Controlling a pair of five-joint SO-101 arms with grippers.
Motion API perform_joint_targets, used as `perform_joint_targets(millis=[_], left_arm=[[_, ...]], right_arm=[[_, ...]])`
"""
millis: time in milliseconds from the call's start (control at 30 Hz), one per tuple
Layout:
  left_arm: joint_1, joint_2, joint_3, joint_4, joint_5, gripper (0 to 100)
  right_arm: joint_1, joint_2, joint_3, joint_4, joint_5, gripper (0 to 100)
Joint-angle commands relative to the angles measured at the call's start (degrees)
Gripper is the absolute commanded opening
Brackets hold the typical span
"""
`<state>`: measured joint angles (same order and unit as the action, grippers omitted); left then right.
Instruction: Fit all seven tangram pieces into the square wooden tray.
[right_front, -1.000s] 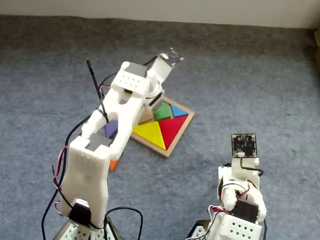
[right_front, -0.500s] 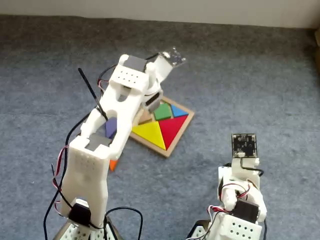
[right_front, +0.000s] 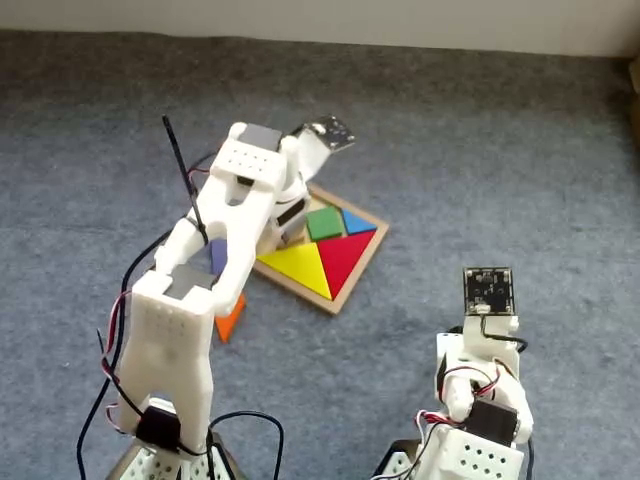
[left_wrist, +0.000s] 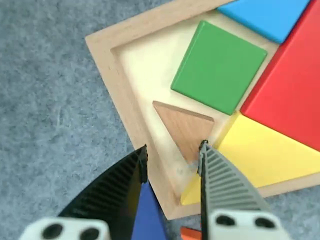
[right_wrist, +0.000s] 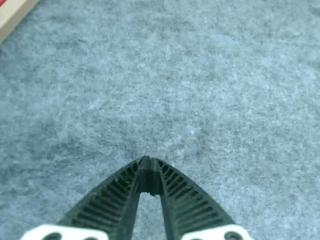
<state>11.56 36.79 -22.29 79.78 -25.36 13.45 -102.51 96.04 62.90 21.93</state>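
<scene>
The square wooden tray (left_wrist: 107, 45) (right_front: 362, 272) lies on grey carpet. In it sit a green square (left_wrist: 220, 67) (right_front: 323, 223), a blue triangle (left_wrist: 270, 15), a red triangle (left_wrist: 295, 95) (right_front: 348, 252), a yellow triangle (left_wrist: 260, 155) (right_front: 298, 265) and a small wood-coloured triangle (left_wrist: 185, 127). My left gripper (left_wrist: 172, 152) hangs open over the tray's rim, one fingertip at the wood-coloured triangle's corner, nothing held. An indigo piece (left_wrist: 149, 212) (right_front: 219, 256) and an orange piece (left_wrist: 191, 233) (right_front: 230, 320) lie on the carpet outside the tray. My right gripper (right_wrist: 148, 165) is shut and empty over bare carpet.
The left arm (right_front: 235, 220) stretches over the tray's left side and hides part of it. The right arm (right_front: 485, 390) is folded at the front right. Open carpet lies between the tray and the right arm, and behind the tray.
The left arm has drawn back to the left, off the tray's middle. More of the green square and the orange piece shows. The right arm has not moved.
</scene>
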Motion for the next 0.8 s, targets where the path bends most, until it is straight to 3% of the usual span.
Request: perform_joint_targets(millis=[0,433,767], left_arm=[[0.66,-3.38,0.75,-3.69,-0.35,18],[11.38,-3.47,0.57,-6.24,-0.26,18],[10.86,-7.52,-2.07,-2.99,-0.18,18]], right_arm=[[0.66,-1.36,5.58,0.13,0.0,0.9],[0.66,-1.36,5.58,0.13,0.0,0.9],[0.66,-1.36,5.58,0.13,0.0,0.9]])
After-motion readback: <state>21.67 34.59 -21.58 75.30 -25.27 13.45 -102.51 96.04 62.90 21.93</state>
